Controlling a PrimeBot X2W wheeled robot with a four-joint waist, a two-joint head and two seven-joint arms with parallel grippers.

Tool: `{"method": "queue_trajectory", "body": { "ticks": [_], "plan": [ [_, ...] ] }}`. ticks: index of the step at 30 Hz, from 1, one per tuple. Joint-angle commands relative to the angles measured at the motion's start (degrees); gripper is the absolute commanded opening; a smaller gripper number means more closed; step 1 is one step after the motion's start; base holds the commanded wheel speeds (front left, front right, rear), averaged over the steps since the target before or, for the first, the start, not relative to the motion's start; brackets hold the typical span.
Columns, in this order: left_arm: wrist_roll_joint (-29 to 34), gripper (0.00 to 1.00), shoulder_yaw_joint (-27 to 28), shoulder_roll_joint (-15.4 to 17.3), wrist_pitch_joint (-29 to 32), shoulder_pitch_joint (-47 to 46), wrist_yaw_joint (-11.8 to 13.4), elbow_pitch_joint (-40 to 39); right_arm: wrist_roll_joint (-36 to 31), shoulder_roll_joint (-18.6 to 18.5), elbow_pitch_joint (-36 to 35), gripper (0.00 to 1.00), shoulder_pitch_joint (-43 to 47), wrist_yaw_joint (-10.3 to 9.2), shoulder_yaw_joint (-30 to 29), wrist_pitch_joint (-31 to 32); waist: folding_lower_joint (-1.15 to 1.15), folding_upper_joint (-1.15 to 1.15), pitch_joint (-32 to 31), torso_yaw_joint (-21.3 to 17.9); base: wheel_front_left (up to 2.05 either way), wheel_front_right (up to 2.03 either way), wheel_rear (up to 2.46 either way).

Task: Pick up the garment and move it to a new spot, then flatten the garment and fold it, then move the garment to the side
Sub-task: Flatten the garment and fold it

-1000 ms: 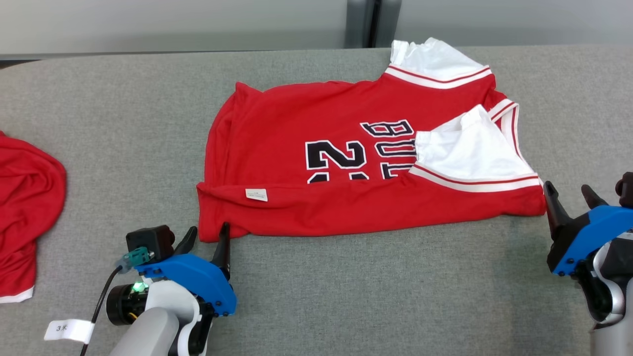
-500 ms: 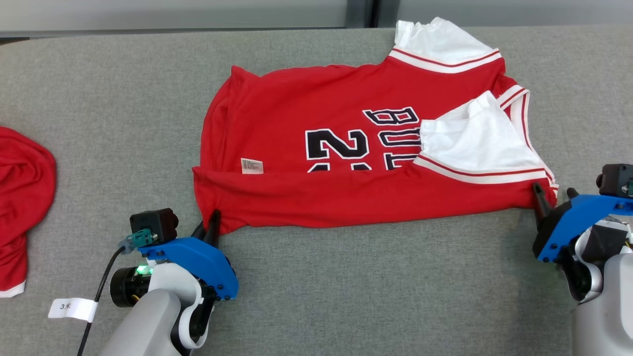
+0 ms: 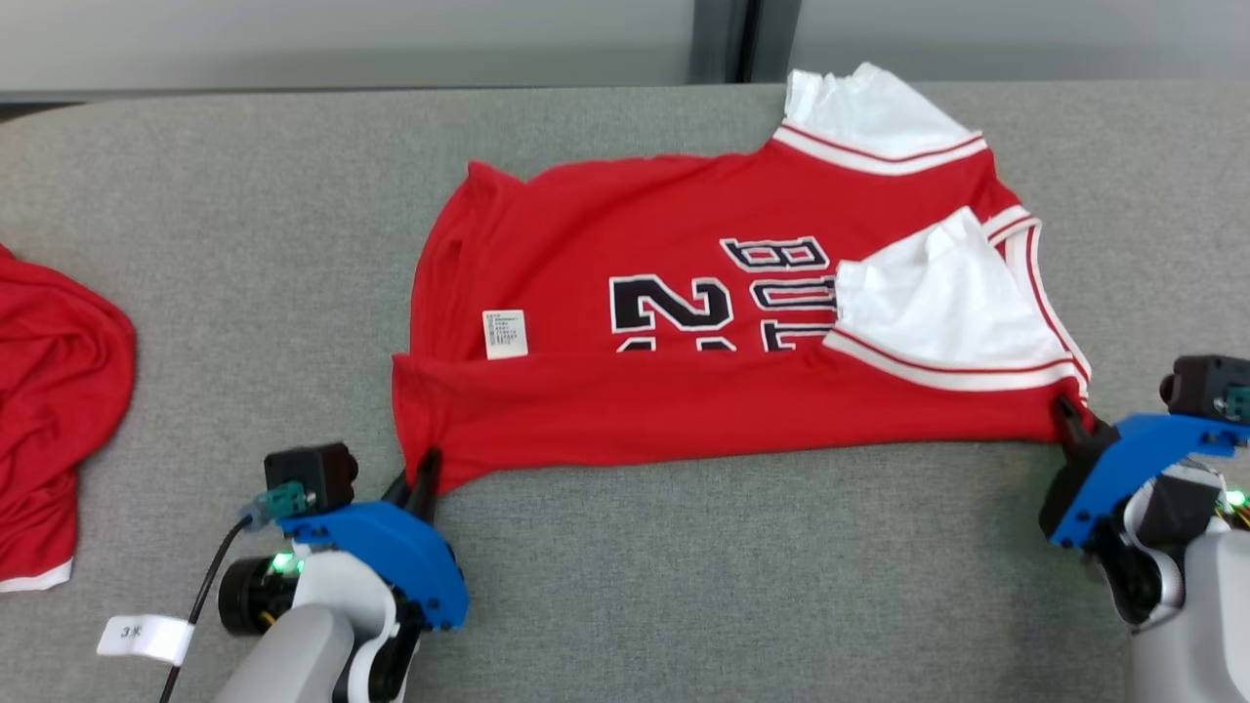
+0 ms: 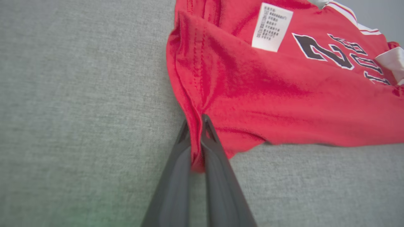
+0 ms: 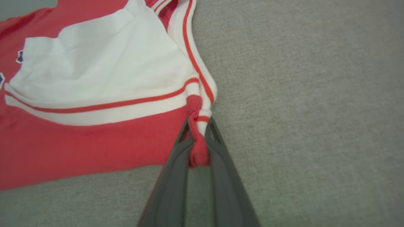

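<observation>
A: Where is the red basketball jersey with white sleeves (image 3: pixel 586 420) lying?
B: It is lying in the middle of the grey fabric table (image 3: pixel 244 244), with its near edge folded up over the front.
A: What are the grippers doing?
B: The left gripper (image 3: pixel 422 474) is pinching the jersey's lower left corner. The right gripper (image 3: pixel 1066 420) is pinching the lower right corner, at the striped trim.
A: Is any writing showing?
B: A black "2" and the letters "BU" are showing, partly covered. The print on the small white care label (image 3: pixel 505 334) is too fine to read. At the lower left, a paper tag (image 3: pixel 139 635) is showing "3" and one character.
</observation>
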Motion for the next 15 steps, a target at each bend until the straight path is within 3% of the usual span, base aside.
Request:
{"method": "queue_trajectory", "body": {
  "ticks": [1, 7, 13, 14, 15],
  "plan": [
    [-0.4, 0.00, -0.1, 1.4, 1.1, 2.8, 0.9, -0.6, 1.1, -0.2, -2.9, 0.00, 2.8, 0.01, 0.0, 0.5, -0.01, 0.00, -1.5, -0.5, 0.00, 0.00, 0.00],
    [-2.2, 0.00, -0.6, 4.4, 5.9, 9.3, 2.4, -7.2, 6.0, -0.2, -13.5, 0.00, 12.4, 0.00, -0.2, 5.1, -0.01, 0.00, -4.6, -0.7, 0.00, 0.00, 0.00],
    [-3.9, 0.00, 0.2, 7.0, 9.6, 15.9, 6.3, -15.1, 10.5, -0.2, -21.2, 0.00, 20.4, 0.00, -1.7, 9.3, -0.01, 0.00, -5.7, -0.6, 0.00, 0.00, 0.00],
    [-4.2, 0.33, 0.0, 7.5, 10.5, 16.8, 6.7, -16.3, 10.9, -0.2, -21.6, 0.00, 21.4, 0.00, -1.8, 9.8, -0.01, 0.00, -5.7, -0.6, 0.00, 0.00, 0.00],
    [-4.7, 0.75, -0.1, 7.8, 11.5, 17.7, 7.1, -17.2, 11.3, -0.3, -22.0, 0.38, 21.9, 0.00, -1.7, 9.9, -0.01, 0.00, -5.6, -0.6, 0.00, 0.00, 0.00]
  ]
}}
